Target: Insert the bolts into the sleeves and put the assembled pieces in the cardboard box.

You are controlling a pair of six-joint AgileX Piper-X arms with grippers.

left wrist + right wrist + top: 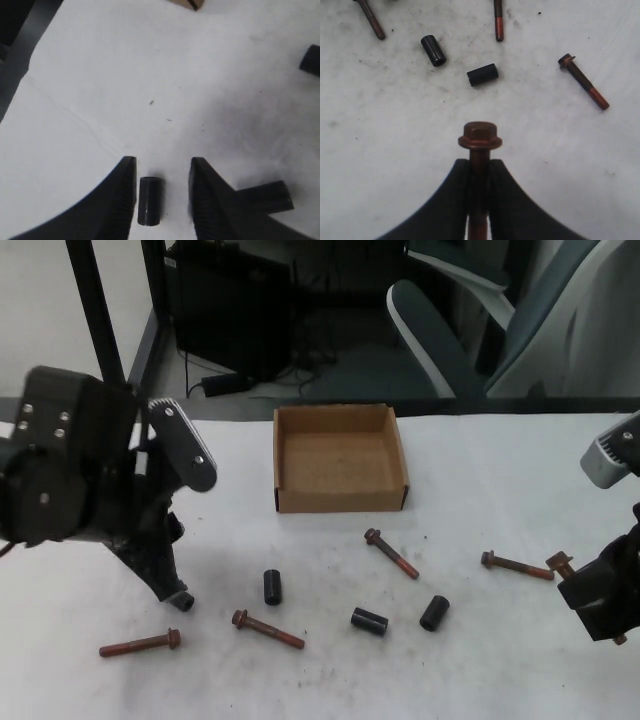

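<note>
Right gripper (480, 165) was clamped tight on a bolt (480, 136) (head sticking out past the fingertips). Left gripper (161, 172) was spread wide, a sleeve (150, 200) lying between its fingers, ungripped. Cardboard box (340, 502) sat farther back, well apart.

4 rusty bolts (268, 629), 5 black sleeves (369, 621) lie loose nr open box (340, 501).

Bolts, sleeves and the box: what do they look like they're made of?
Bolts: likely steel, with a dull reddish-brown finish that could be rust or a coating; hex flanged heads, brighter orange tips. Sleeves: dark tubes with a slight sheen, either black-finished metal or hard plastic; the look leaves it open. Cardboard box: plain brown cardboard, matte, with thin folded walls.
</note>
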